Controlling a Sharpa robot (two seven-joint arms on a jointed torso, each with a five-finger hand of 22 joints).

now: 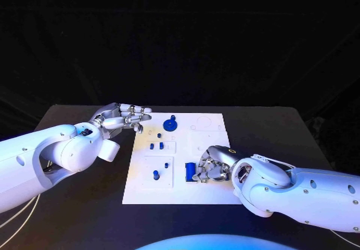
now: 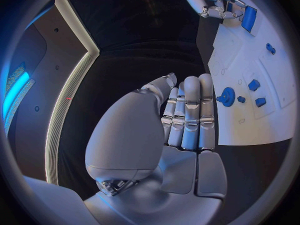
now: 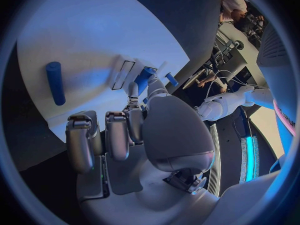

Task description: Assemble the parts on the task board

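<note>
Table (image 1: 75,112): black, and it carries everything; I treat it as ground I don't need to touch in this step.

Task board (image 1: 210,187): the white plate in the middle of the table, lying flat between my two arms. I want it to stay put, so any push on a part should go straight down and not sideways.

Left hand (image 1: 124,117): it hovers at the board's far left corner, fingers held straight and close together, holding nothing. I judge it is best kept there, off the board.

Right hand (image 1: 210,165): it sits low over the near right part of the board, fingers curled down beside the cylinder. Whether my fingertips already pinch it I cannot tell; from the wrist my fingers look bent with nothing between them.

Blue gear (image 1: 171,124): a round toothed part at the far side of the board, near my left hand and well apart from my right.

Blue cylinder (image 1: 190,172): not in hand, I judge. It lies flat on the board just beside my right fingers. To take it well I should close across its short width near the middle, so it doesn't roll or tip.

Small blue pieces (image 1: 159,146): several stand or lie in the middle of the board, left of the cylinder. I should lift clear before moving across, or I risk knocking them.
</note>
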